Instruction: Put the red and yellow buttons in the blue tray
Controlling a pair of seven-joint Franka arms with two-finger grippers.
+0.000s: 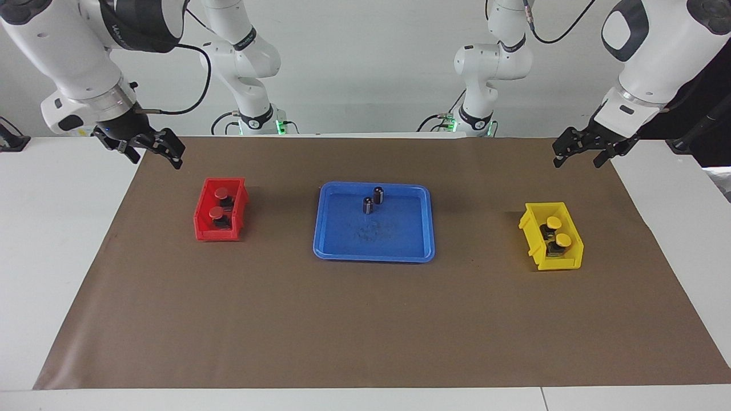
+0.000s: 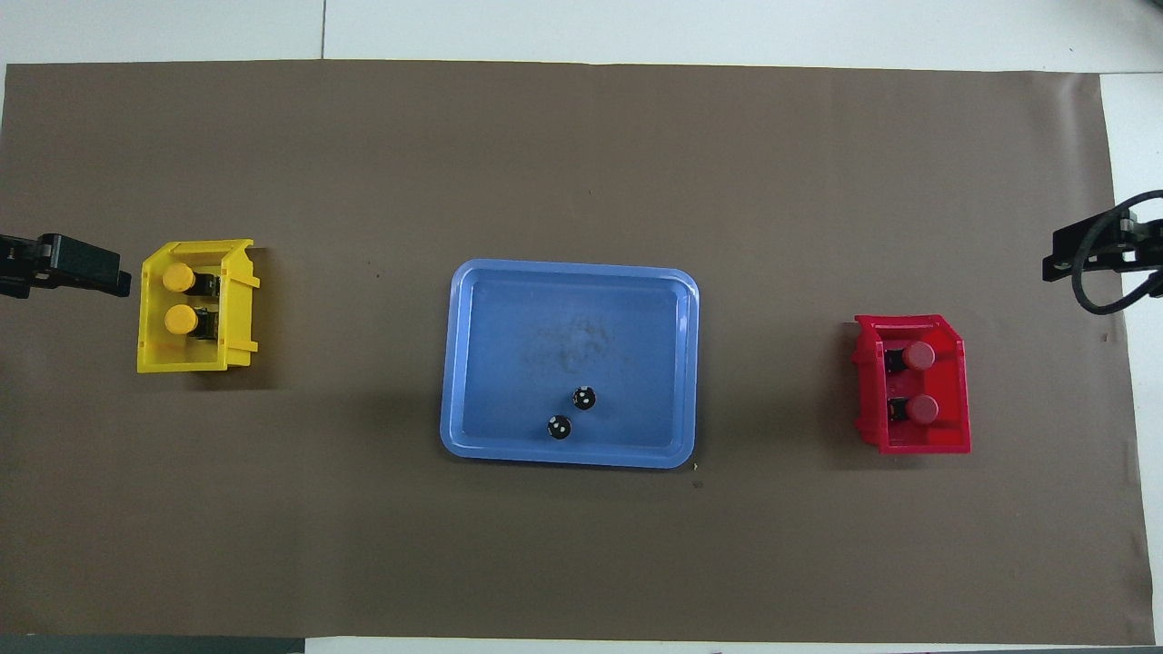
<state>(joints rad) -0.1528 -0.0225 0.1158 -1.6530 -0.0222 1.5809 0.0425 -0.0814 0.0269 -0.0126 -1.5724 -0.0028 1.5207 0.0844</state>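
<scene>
Red and yellow buttons have not reached the blue tray (image 1: 400, 246) yet; all four sit sorted by colour in their bins. Closest to the robots, two small dark cylinders (image 1: 378, 194) stand upright in the near part of the tray, at the middle of the counter (image 1: 365, 331), so most of its floor is bare for the buttons. The two red buttons (image 1: 216, 212) lie in the red bin (image 1: 201, 229) toward the right arm's end. The two yellow buttons (image 1: 553, 222) lie in the yellow bin (image 1: 562, 264) toward the left arm's end, slightly farther out. Each colour seems meant for its nearest arm. The right gripper (image 1: 155, 160) hangs open and empty over the mat's edge near the red bin. The left gripper (image 1: 575, 162) hangs open and empty near the yellow bin. Neither is over its bin.
</scene>
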